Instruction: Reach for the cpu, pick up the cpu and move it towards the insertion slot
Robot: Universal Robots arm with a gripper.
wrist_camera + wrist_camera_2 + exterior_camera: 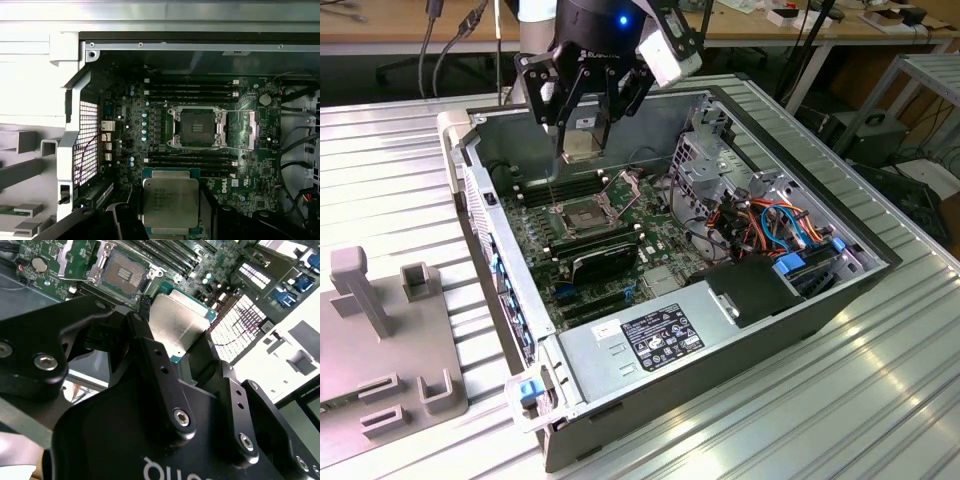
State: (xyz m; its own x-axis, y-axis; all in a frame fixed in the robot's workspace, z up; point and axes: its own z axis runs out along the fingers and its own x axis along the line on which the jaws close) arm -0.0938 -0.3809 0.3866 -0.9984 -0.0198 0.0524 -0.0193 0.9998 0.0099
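Black hand (pixel 187 347) closed on the cpu (pixel 176 327), fingers (pixel 160 365) clamping its edges, chip raised above the motherboard (pixel 620 235) inside the open computer case (pixel 740 330), insertion slot (pixel 196 127) just beyond it, memory slots (pixel 190 90) alongside, case resting on the ribbed metal bench (pixel 880 390)

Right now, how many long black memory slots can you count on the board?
8: four beyond the insertion slot, four between it and the cpu held in the tool. More may be hidden.

Exterior view high and oblique, both wrist views close above the motherboard (pixel 165 125).
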